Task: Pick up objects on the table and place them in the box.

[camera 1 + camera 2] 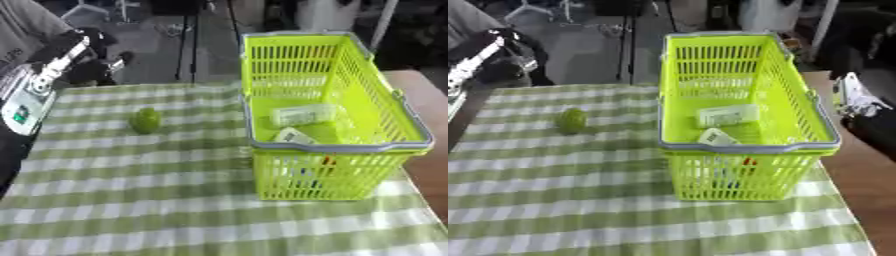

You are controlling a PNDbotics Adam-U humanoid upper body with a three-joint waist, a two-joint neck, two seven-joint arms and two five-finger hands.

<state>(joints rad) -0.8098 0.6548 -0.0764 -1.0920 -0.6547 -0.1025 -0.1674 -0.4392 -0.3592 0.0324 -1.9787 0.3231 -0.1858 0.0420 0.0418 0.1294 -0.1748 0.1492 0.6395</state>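
- At the far left edge, the robot's left arm (31,95) comes in over the corner of the counter (131,200). It is black with a white panel, and it hangs raised above the checked cloth (175,220) rather than resting on it.
- The left hand (92,47) shows as a dark shape near the far edge. I cannot tell whether its fingers are spread or curled, and nothing shows in it.
- A little to the right, a small round green fruit (146,120), perhaps a lime, sits alone on the cloth. It is apart from the hand and well apart from the basket. It looks like the only loose thing left to pick up.
- It sits on the left side, so I judge the left arm is the one meant to reach for it.
- Further right stands the yellow-green basket (337,147) with a grey rim, upright on the cloth near the counter's right edge. Its open top faces up, ready to take a drop from above.
- Inside it lie a pale packet (302,115) and a smaller white item (293,135) on the bottom. Something red (328,161) shows through the front slats.
- At the far right, the right eye view shows a pale and dark shape (859,100) beside the counter, possibly the right hand. Its fingers cannot be made out.
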